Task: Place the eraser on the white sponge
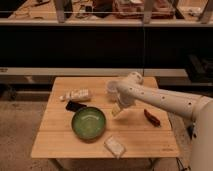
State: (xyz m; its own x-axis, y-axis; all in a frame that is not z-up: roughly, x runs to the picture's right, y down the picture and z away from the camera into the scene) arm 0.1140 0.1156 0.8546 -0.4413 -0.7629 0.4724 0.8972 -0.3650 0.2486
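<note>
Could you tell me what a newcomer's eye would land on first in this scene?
The big white arm reaching in from the right, its pincer hanging over the wooden table just right of the green bowl at the centre. Next, the black eraser by the bowl's far left rim, and the white sponge near the front edge.

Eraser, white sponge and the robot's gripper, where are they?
eraser [75, 106], camera view, middle of its black top.
white sponge [114, 146], camera view, middle of its top face.
gripper [118, 111], camera view, midway between its fingers, over the table beside the green bowl [89, 125].
</note>
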